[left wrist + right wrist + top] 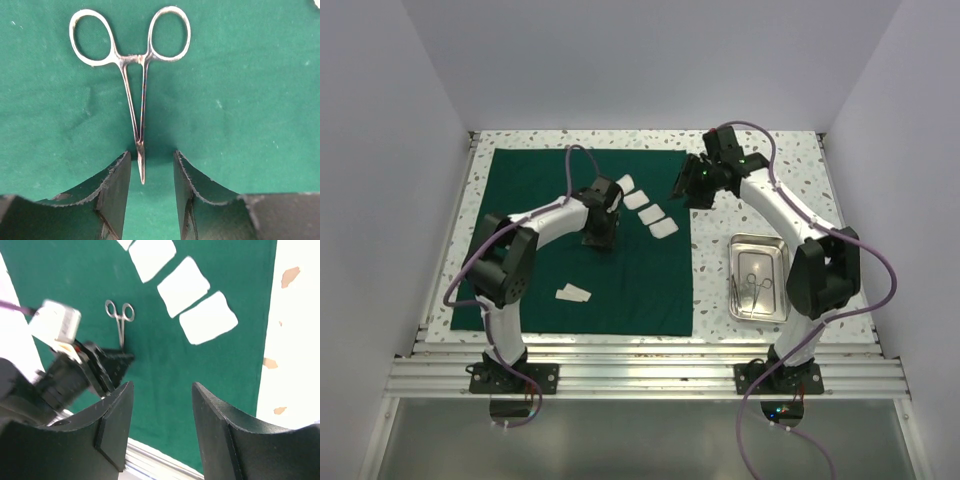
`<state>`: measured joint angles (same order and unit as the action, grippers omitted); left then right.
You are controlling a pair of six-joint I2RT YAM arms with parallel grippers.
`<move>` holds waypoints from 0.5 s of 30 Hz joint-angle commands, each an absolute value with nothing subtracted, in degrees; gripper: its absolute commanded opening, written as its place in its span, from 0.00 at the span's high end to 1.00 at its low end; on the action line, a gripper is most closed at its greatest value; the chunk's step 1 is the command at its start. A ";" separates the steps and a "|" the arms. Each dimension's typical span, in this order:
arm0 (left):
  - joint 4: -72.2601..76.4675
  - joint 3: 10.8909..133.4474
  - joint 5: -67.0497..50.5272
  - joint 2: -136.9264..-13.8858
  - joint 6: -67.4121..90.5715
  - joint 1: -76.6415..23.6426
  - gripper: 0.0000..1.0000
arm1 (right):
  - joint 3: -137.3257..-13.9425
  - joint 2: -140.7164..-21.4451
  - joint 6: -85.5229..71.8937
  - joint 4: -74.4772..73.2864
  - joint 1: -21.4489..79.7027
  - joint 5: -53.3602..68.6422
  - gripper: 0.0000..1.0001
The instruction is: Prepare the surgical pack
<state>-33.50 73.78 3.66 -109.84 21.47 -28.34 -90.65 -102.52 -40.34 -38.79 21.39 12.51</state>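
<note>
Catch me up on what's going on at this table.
The left gripper, open, sits low over the green cloth with the tip of a pair of forceps lying between its fingers, not clamped. The right gripper, open and empty, hangs near the row of white gauze squares. More instruments lie in the steel tray beside the cloth.

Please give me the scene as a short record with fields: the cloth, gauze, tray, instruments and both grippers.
cloth: spread flat on the table
gauze: four squares in a row on the cloth's far right part; two more overlapping pieces near its front left
tray: on the table right of the cloth, instruments inside
forceps: lying flat on the cloth
left gripper: open, forceps tip between its fingers, not clamped
right gripper: open, empty, above the cloth's right part
</note>
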 commanded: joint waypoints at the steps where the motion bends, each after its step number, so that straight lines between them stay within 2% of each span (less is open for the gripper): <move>1: -32.87 75.50 8.78 -112.23 20.83 -29.53 0.59 | -88.42 -101.16 -38.32 -39.73 22.24 12.65 0.46; 8: -32.61 72.43 9.84 -113.47 21.53 -29.97 0.73 | -88.42 -102.74 -38.85 -37.62 22.41 14.15 0.46; 12: -32.08 72.25 9.06 -113.20 20.92 -29.97 0.94 | -88.59 -105.72 -40.51 -35.43 24.16 16.86 0.46; 14: -32.78 73.30 8.79 -113.20 20.66 -29.97 1.00 | -88.59 -106.96 -41.39 -34.11 25.31 18.27 0.46; 15: -33.22 73.82 8.35 -113.20 20.48 -29.97 1.00 | -88.59 -108.27 -42.44 -32.54 26.36 19.67 0.46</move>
<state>-33.32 74.41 8.60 -110.78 21.37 -29.85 -87.92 -105.71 -40.45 -36.67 23.88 15.25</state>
